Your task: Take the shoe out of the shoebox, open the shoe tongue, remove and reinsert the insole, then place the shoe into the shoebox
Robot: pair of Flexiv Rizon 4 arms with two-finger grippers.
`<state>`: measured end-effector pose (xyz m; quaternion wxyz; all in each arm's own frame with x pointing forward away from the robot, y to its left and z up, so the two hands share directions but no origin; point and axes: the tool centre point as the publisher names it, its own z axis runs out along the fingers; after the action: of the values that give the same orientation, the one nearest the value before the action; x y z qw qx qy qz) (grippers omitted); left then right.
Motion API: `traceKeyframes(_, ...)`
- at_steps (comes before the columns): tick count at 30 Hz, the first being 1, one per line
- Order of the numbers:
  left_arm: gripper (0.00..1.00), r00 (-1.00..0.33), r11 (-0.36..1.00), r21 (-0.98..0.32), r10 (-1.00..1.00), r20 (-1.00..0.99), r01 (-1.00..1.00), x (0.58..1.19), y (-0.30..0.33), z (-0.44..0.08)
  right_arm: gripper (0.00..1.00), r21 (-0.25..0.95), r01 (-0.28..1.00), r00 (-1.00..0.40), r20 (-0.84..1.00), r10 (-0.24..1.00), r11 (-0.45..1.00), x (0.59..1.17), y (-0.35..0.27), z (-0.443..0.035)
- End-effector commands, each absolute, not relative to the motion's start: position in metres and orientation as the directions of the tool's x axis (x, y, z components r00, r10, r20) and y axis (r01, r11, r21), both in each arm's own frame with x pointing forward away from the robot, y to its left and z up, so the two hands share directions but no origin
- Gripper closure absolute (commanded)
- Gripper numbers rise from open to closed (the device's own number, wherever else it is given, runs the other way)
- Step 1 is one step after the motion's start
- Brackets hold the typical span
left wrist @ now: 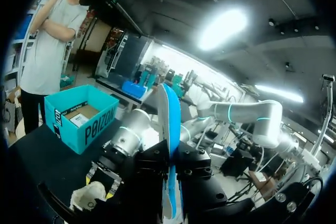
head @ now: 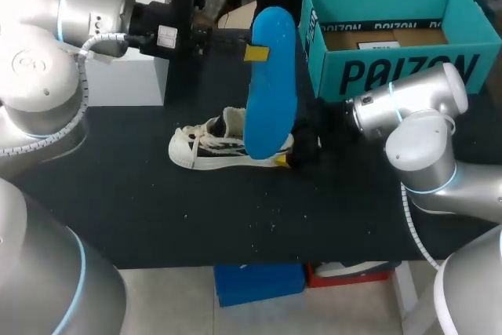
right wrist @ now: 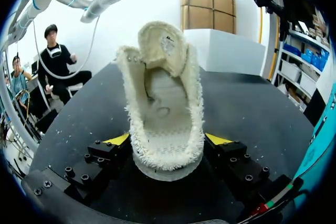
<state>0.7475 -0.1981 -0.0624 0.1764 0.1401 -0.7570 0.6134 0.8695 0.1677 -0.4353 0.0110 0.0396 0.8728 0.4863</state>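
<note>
One white block [head: 129,76] stands well left of and behind the shoe [head: 223,145]. One left gripper [head: 255,53], above and behind the shoe, pinches the single blue insole [head: 271,92], which hangs upright over the shoe's heel end. The one pale shoe rests on its sole, toe pointing left, tongue pulled up. One right gripper [right wrist: 168,142] clamps the shoe's heel from both sides. One teal shoebox [head: 408,72], open, stands right of and behind the shoe. All of it rests on a black table [head: 235,217] dotted with pale specks in front of the shoe.
</note>
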Motion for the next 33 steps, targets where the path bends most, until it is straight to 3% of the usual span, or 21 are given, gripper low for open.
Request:
traceKeyframes(1,1.0,-0.9,0.193,-0.886,0.029,0.434,-0.421,0.734,-0.192,-0.037,1.0,0.848,0.06,-0.996,0.019,0.082,0.526,0.868,0.17,-0.437)
traceKeyframes(20,1.0,-0.906,0.102,-0.922,0.173,0.387,-0.374,0.668,-0.2,0.077,1.0,0.848,0.06,-0.996,0.019,0.082,0.526,0.868,0.17,-0.437)
traceKeyframes(33,1.0,-0.913,0.055,-0.939,0.223,0.342,-0.339,0.65,-0.202,0.102,1.0,0.848,0.06,-0.996,0.019,0.082,0.526,0.868,0.17,-0.437)
